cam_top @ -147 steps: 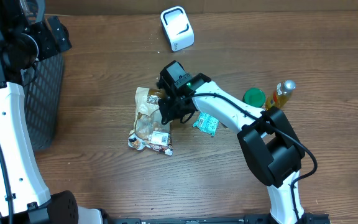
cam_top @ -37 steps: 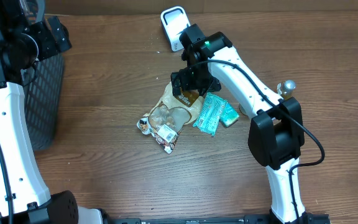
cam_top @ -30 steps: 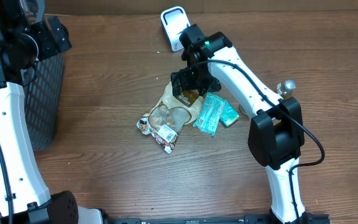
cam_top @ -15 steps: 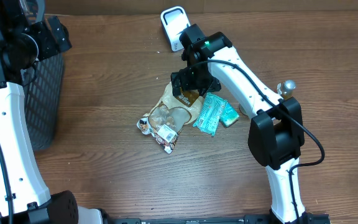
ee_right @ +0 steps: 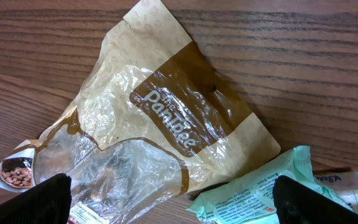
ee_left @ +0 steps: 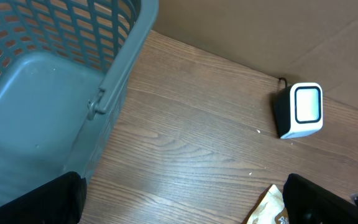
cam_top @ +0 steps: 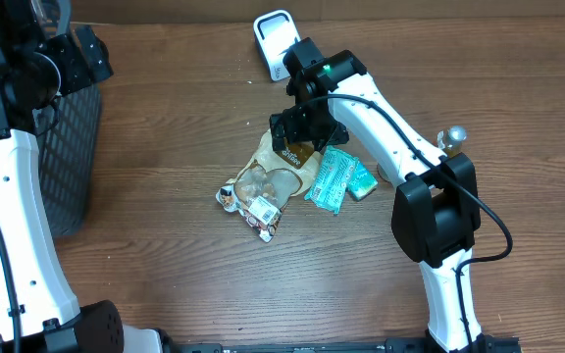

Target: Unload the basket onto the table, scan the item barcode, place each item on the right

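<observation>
Snack bag (cam_top: 263,182), top hidden under right fingers (ee_right: 39,200), spread wide

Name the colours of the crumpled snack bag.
The snack bag is tan with a brown band and clear film; right wrist view shows it best.

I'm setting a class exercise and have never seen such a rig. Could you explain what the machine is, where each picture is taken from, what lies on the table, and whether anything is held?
This is a robot with two arms at a wooden table. The overhead picture looks straight down; the other two come from a camera on each wrist, looking past that arm's jaws. On the table lie a brown snack bag, a teal packet, a white barcode scanner and a grey basket. The right arm reaches over the bag; the left arm is beside the basket. Both pairs of jaws are open, holding nothing.
</observation>
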`<state>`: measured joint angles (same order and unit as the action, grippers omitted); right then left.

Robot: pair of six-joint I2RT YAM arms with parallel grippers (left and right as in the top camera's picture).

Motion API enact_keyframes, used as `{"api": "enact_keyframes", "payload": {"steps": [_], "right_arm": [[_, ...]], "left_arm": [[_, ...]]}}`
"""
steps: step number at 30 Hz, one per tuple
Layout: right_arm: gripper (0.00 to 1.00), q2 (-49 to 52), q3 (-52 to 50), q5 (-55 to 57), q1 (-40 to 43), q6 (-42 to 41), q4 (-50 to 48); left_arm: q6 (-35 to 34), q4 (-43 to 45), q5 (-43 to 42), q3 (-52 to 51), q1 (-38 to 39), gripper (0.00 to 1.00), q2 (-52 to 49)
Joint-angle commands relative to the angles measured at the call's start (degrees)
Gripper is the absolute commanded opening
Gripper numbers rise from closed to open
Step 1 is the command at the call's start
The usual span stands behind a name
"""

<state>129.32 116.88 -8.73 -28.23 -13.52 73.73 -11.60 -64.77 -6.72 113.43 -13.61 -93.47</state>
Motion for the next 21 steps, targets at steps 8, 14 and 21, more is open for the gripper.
{"api": "enact_keyframes", "payload": {"steps": [8, 14, 21], "right_arm": [[1.00, -0.5, 0.8, 0.1, -0.2, -0.1, -0.2], [1.00, -0.5, 0.8, 0.1, -0.2, -0.1, -0.2], [1.00, -0.5, 0.8, 0.1, -0.2, -0.1, -0.2]], "left_arm": [[0.9, 0.1, -0.3, 1.4, 0.1, 1.00, -0.2], [0.9, 0.1, -0.3, 1.4, 0.1, 1.00, -0.2], [0.9, 5.1, -0.4, 1.4, 0.1, 1.00, -0.2]]}}
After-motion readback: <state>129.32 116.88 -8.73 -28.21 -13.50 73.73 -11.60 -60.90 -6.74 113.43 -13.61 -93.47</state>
